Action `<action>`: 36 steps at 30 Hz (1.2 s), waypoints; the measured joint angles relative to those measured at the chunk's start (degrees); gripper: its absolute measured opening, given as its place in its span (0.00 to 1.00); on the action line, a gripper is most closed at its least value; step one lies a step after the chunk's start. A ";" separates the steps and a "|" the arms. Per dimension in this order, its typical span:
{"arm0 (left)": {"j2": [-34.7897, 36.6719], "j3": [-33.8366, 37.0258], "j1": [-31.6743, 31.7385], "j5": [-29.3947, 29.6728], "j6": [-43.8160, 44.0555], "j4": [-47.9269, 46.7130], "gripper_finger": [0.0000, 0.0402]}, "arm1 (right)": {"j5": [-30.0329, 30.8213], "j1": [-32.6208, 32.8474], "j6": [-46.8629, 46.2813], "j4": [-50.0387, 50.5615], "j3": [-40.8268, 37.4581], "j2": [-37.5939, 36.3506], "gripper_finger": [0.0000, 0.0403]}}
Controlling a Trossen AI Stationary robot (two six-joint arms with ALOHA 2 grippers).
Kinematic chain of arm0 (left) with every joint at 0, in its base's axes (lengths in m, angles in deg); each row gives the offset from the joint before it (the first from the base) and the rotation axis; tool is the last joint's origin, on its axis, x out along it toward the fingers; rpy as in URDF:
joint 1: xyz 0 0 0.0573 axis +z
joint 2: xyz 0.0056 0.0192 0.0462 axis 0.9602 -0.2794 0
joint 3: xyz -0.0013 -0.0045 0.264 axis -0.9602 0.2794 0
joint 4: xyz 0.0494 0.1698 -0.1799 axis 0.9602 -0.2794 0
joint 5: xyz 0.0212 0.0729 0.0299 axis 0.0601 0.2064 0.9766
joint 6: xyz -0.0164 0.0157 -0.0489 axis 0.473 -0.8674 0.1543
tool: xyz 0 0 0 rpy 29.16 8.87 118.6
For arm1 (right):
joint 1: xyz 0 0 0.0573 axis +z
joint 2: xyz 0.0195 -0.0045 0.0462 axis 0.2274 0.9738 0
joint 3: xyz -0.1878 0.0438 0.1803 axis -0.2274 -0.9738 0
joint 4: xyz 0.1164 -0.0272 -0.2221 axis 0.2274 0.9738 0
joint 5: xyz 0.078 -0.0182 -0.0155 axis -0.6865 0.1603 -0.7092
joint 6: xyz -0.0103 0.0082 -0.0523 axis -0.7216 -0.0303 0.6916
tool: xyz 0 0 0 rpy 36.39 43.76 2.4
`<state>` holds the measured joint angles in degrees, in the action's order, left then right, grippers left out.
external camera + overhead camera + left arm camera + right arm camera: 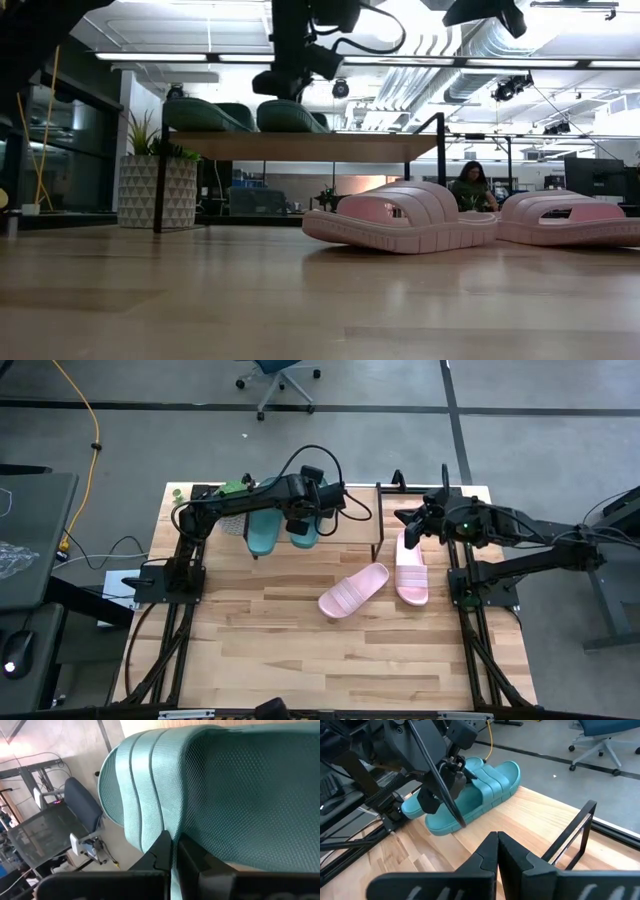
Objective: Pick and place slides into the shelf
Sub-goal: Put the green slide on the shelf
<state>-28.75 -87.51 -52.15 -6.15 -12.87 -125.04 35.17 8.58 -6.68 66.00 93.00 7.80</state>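
Light wood tabletop (pixel 300 650) carries the plank-topped shelf (pixel 300 146), where two teal slides sit side by side: one (pixel 262 530) nearer the left end, the second (pixel 304 528) just beside it. The left gripper (pixel 299 520) pinches the second teal slide's strap, its fingers (pixel 165 851) pressed against the ribbing. Two pink slides (pixel 353 591) (pixel 411 570) lie on the table near the right arm. The right gripper (pixel 412 528) hovers above one, fingers (pixel 487 854) pressed together, empty.
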 joint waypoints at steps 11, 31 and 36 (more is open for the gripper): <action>0.36 0.00 0.03 0.03 0.75 -2.49 0.00 | -1.14 -1.48 0.73 0.00 0.00 0.00 0.00; 2.86 0.04 0.15 -1.06 3.38 -6.32 0.00 | -3.12 -1.44 -0.35 -0.03 0.00 0.03 0.00; 2.86 0.04 0.14 -1.18 4.15 -6.76 0.00 | -1.47 -1.88 -4.46 2.37 0.02 0.80 0.00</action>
<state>-25.88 -87.47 -52.01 -7.33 -8.72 -131.80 33.70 6.69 -11.13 68.38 93.03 8.59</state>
